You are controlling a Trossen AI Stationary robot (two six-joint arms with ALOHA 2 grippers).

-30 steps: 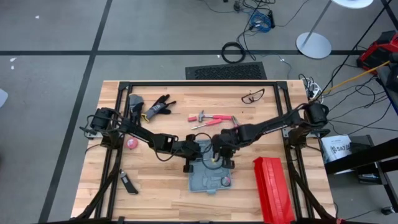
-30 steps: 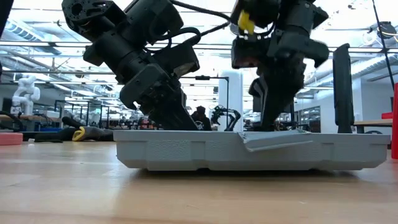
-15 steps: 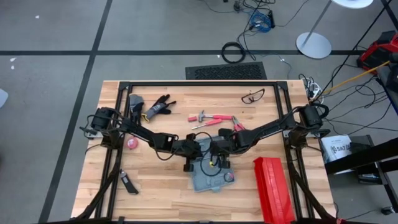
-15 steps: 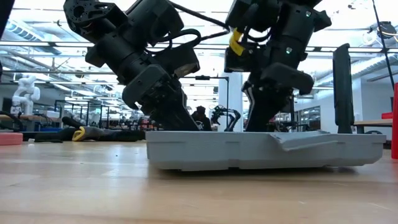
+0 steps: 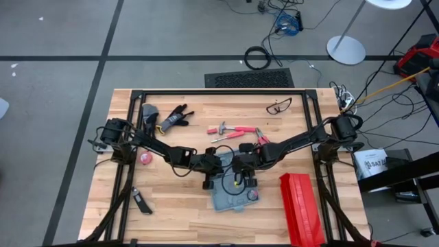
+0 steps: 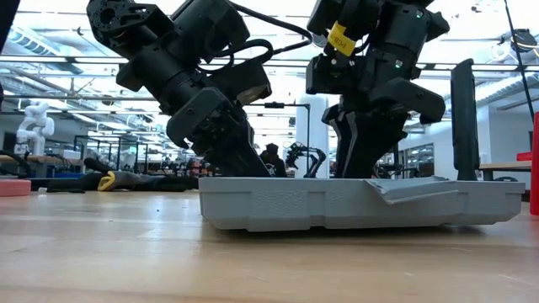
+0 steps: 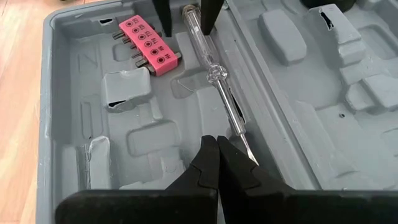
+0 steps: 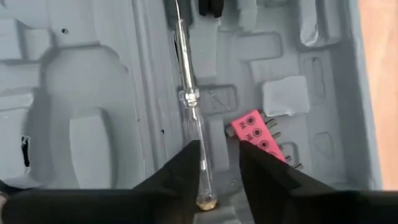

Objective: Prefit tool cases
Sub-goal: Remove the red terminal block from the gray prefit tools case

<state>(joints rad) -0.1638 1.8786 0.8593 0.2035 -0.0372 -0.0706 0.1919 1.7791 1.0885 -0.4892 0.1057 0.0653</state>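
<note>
Left claw (image 7: 217, 163), fingers pressed together, sits over the left half of the open tool case (image 5: 232, 192), which lies flat at mid-tabletop (image 5: 171, 206) near the front edge. Case is grey moulded plastic with rounded slots. Inside: a clear-handled screwdriver (image 7: 217, 81) with thin metal shaft in the centre channel, and a pink bit holder (image 7: 149, 51) beside it. Right claw (image 8: 219, 163), fingers apart, straddles the screwdriver's handle end. Red ribbed box (image 5: 300, 208) stands right of the case.

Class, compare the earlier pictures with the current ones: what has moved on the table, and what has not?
The tool case swung round and slid slightly toward the right arm's side. The right gripper shifted too. The left gripper, shut, stayed at the case, and the red box stayed put.
</note>
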